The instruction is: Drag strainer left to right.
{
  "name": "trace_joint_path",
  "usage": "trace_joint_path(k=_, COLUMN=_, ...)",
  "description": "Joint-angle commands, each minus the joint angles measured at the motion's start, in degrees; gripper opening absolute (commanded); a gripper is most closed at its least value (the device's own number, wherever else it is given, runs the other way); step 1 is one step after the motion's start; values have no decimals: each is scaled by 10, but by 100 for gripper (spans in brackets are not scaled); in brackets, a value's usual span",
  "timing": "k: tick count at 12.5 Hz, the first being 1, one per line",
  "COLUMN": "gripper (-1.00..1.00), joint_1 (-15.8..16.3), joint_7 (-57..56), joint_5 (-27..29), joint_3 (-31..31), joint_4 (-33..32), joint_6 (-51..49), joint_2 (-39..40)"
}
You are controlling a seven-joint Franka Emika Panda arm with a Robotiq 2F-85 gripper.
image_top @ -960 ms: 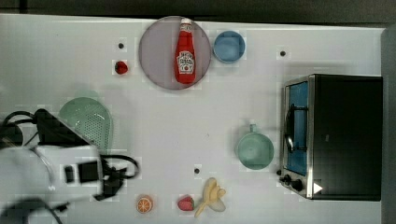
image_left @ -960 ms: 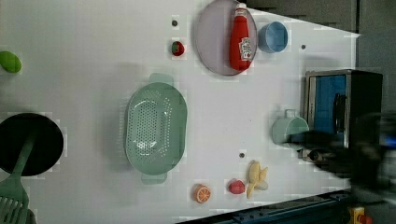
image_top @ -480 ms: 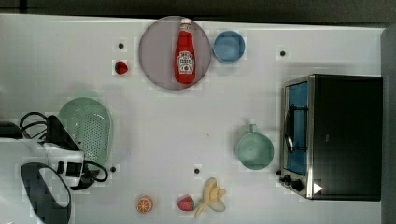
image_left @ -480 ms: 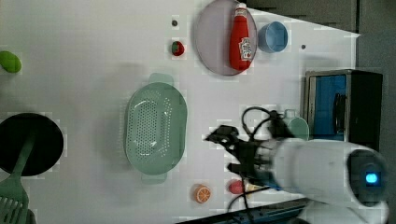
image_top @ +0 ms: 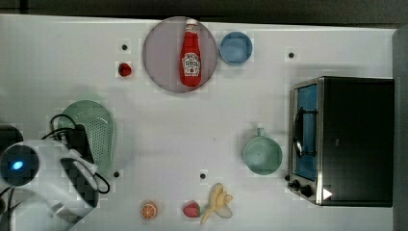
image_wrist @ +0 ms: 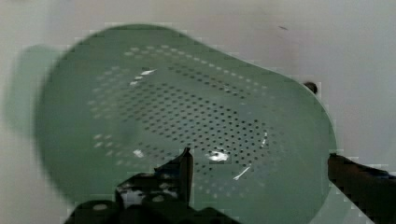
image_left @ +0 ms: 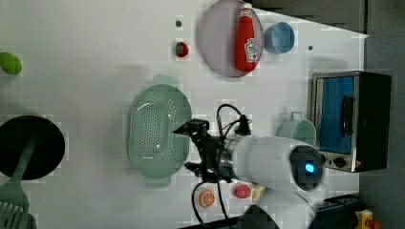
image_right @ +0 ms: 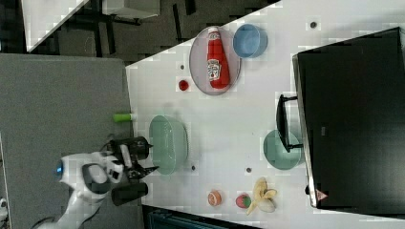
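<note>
Gripper (image_left: 187,148) spread wide, released, over the strainer (image_left: 155,131): one finger above its perforated bowl, the other out past the rim. Holding nothing.

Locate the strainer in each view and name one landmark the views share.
Top view: strainer at the top view's left edge, partly under the arm.
Left view: centre-left, the end effector at its rim.
Right view: centre-left, near the table edge.
Wrist view: across most of the picture.
Shared landmark: the ketchup bottle on its round plate.
</note>
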Motion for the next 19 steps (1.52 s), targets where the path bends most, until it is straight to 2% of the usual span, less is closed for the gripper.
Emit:
trace_joint_path(k=1, gripper=100, joint_1=-4, joint_7=114, joint_5=-36, joint_3=-17, joint_4=1, joint_6=38, joint_2=54)
trace_joint_path(k=5, gripper=100, joint_1=9, joint_7=151, joint_5=-97, joint_3=-54, joint_4=3, joint_6=93, joint_2=119)
trace_joint_path(k=10, gripper=100, joint_1=30, joint_7=152, joint_5=-114, joint_3=-108, joint_4=1, joint_6=135, joint_2=151)
trace_joint_path(k=15, gripper=100, joint_1=19, joint_7=152, joint_5=-114, joint_3=-126, joint_4=-13, joint_6=135, joint_2=142)
trace_joint_path(k=19, gripper=100, joint_1=-14, joint_7=114, joint_5=-114, joint_3=-138, joint_4=-41, joint_6=134, joint_2=113)
